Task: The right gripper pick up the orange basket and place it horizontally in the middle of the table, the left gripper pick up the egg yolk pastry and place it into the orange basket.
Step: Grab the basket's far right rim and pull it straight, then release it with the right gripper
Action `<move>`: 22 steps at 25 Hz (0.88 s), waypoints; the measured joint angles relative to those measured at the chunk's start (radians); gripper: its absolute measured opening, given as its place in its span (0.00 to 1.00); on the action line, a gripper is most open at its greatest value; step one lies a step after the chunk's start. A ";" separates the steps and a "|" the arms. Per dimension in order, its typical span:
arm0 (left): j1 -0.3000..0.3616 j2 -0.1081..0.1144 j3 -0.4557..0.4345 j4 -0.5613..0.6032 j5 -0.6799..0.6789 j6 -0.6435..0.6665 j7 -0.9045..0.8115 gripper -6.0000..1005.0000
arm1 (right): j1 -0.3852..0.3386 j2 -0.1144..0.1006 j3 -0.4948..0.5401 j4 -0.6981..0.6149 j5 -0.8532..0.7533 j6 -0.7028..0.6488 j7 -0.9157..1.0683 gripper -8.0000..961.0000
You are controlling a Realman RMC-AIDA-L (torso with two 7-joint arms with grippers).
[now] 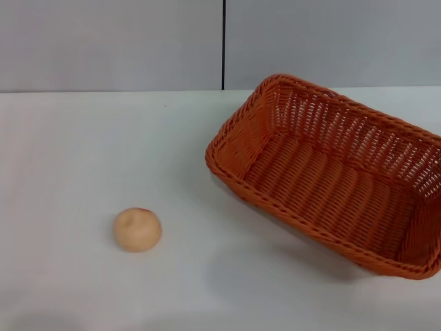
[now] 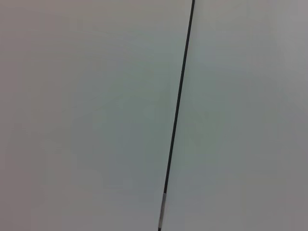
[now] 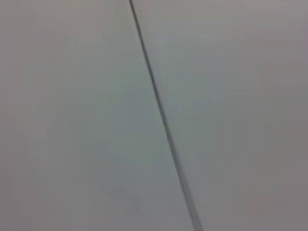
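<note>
Partly cropped orange basket (image 1: pixel 331 179), pastry (image 1: pixel 138 229) whole

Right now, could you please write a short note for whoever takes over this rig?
Grippers: neither left nor right is in any view; both wrist cameras show only a grey wall with a dark seam.
Things: the orange basket sits empty and skewed on the right side of the table. The egg yolk pastry lies on the table's left, apart from the basket.
Done: nothing.
Left: right gripper centres the basket horizontally; left gripper puts the pastry in.
</note>
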 joint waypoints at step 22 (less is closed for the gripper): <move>-0.021 -0.005 0.015 0.015 0.015 -0.052 -0.008 0.84 | 0.390 -0.265 -0.474 -0.807 -0.885 -0.005 1.437 0.86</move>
